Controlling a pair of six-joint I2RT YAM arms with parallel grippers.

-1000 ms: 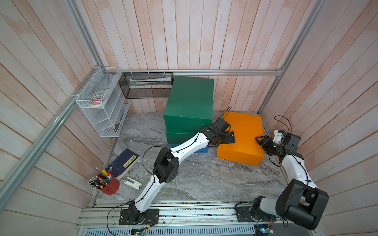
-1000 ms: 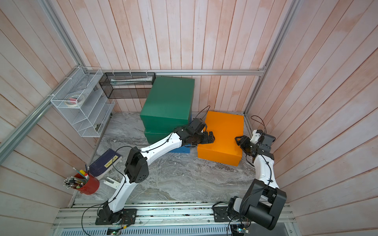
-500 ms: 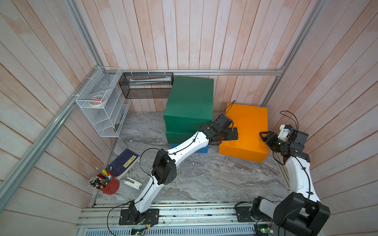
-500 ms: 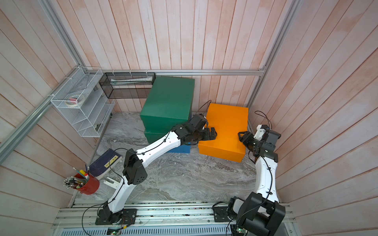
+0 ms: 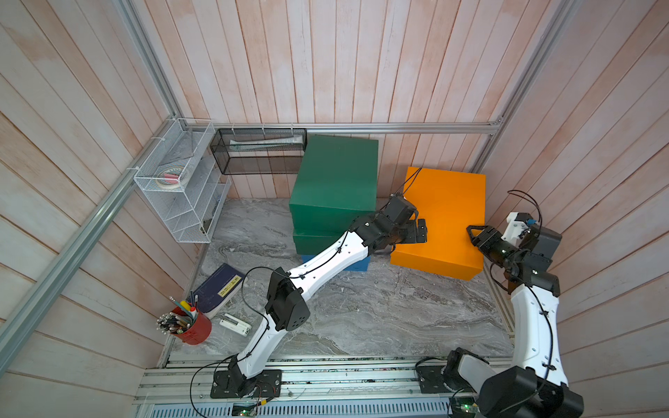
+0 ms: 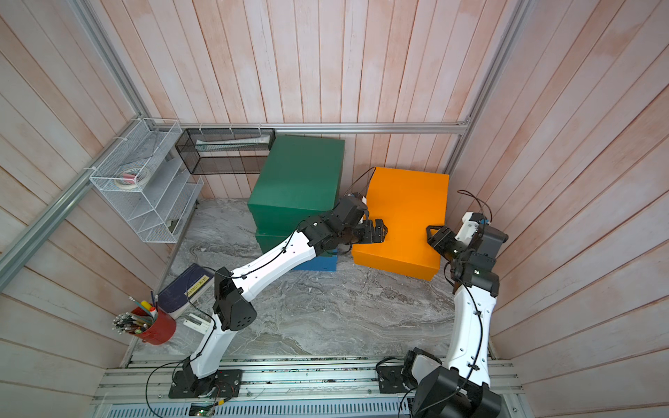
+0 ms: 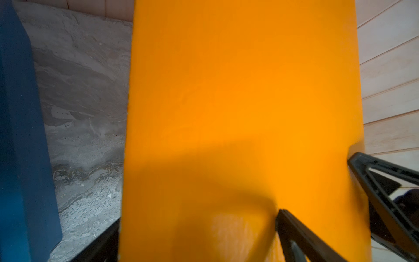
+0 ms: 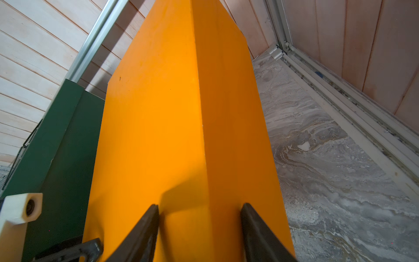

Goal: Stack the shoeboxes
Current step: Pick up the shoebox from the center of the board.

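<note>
My left hand (image 5: 420,231) and right hand (image 5: 471,231) clamp one orange box (image 5: 449,210); two green boxes (image 5: 336,177) top one blue box (image 5: 359,265).

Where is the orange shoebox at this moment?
In both top views the orange shoebox is at the right rear of the table, just right of the green-and-blue stack, gripped between the left gripper and right gripper.

- We see only a strip of the blue box (image 5: 358,267), under the green boxes (image 5: 333,181) and left arm (image 5: 325,257).
- The orange box (image 7: 226,102) runs past both wrist views' edges.
- We cannot read the label (image 5: 230,286) on the book (image 5: 213,294).
</note>
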